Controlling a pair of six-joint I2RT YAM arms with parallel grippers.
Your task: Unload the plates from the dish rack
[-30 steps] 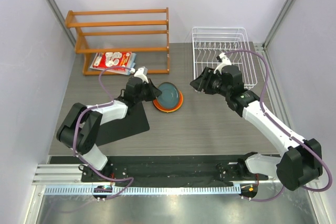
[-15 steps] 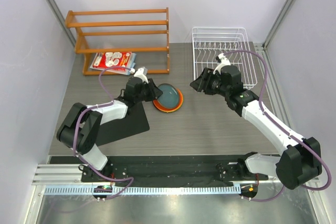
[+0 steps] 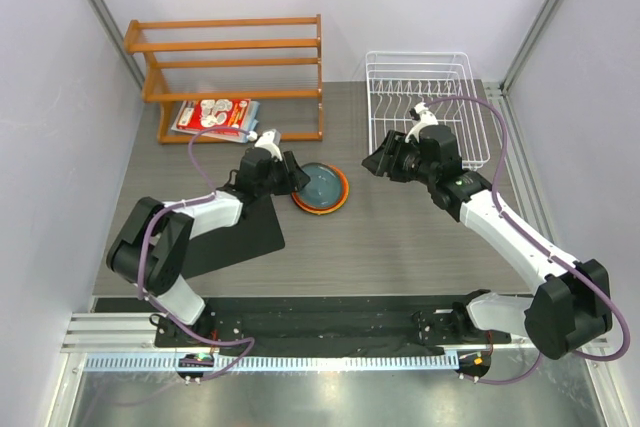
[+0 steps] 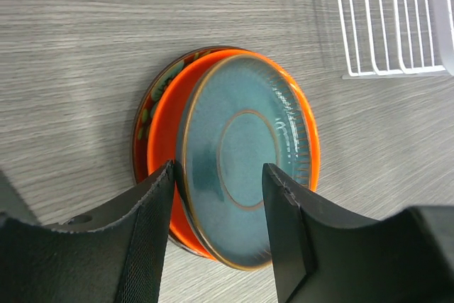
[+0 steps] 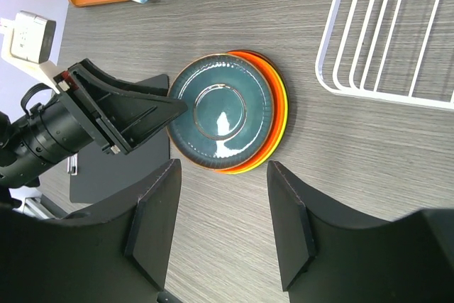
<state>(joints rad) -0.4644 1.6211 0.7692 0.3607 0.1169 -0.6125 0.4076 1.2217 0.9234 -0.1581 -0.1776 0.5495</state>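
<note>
On the bench (image 3: 400, 237) we see L gripper (image 4: 218, 167) newly open, teal plate (image 4: 245, 150) dropped on stack (image 4: 159, 140); R gripper (image 5: 223, 164) open, empty; dish rack (image 3: 418, 54) bare.

table (image 3: 400, 237) | plate stack (image 3: 320, 187) ctr | wire rack (image 3: 418, 54) back R | shelf (image 3: 230, 45) + booklet (image 3: 215, 115) back L | blk mat (image 3: 235, 237) front L

The top external camera is looking down from above and behind the arms over the whole surface (image 3: 400, 237). The left wrist camera is peering closely past the left tool (image 4: 218, 168) at the plates (image 4: 241, 168). The right wrist camera, past the right tool (image 5: 225, 164), is viewing them from farther off. All three are sharing the plates and a dish rack (image 5: 383, 40) corner.
</note>
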